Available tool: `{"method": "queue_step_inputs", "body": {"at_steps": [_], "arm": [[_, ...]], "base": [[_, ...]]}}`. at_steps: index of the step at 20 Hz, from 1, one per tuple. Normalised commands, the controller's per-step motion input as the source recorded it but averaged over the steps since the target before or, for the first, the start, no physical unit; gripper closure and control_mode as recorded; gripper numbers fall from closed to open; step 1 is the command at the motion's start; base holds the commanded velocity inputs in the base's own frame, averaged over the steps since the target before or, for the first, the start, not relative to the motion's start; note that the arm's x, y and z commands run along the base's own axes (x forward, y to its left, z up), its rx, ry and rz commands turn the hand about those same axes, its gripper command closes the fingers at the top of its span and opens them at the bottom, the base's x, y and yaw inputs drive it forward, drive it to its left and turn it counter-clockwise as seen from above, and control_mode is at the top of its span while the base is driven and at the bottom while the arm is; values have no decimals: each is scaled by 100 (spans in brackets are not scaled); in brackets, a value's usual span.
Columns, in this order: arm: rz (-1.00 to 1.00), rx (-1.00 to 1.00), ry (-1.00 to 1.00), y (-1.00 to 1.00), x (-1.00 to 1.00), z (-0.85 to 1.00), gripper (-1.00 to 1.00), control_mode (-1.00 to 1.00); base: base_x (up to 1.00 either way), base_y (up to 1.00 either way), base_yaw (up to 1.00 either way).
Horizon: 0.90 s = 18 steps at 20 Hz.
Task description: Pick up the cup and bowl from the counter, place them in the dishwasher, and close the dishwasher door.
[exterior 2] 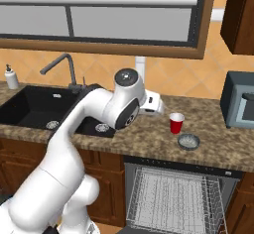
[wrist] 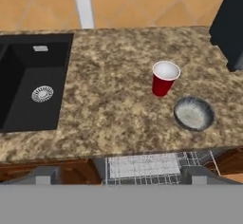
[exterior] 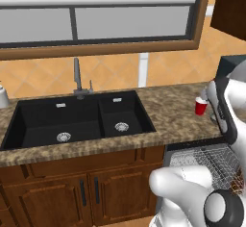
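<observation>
Approach to cup, nothing gripped yet.
Sink [wrist: 33, 85] off left of the jaws; cup [wrist: 164, 78] ahead and slightly right on the worktop [wrist: 109, 109], bowl [wrist: 193, 113] just beside it, further right; dishwasher [wrist: 142, 167] rack open below. Jaws spread wide, empty. Next, I'd say: descend, straddle cup rim, clamp.

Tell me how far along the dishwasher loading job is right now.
Barely begun. Done: the dishwasher stands open, its wire rack showing with nothing in it. In hand: nothing; the gripper is open, above the counter edge, apart from the dishes. Left: the red cup and the grey bowl both sit on the counter, then loading each and shutting the door.
</observation>
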Motion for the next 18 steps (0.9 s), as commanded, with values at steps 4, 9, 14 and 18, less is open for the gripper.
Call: {"method": "queue_step_inputs", "body": {"at_steps": [4, 9, 14, 18], "arm": [[0, -2, 5, -40, 100, -16, -100, -100], [0, -2, 10, -27, 98, -12, -100, -100], [1, -1, 14, -24, 87, -6, -100, -100], [9, 0, 16, -22, 45, -4, -100, -100]], "base": [[0, 0, 0], [0, 0, 0], [0, 0, 0], [0, 0, 0]]}}
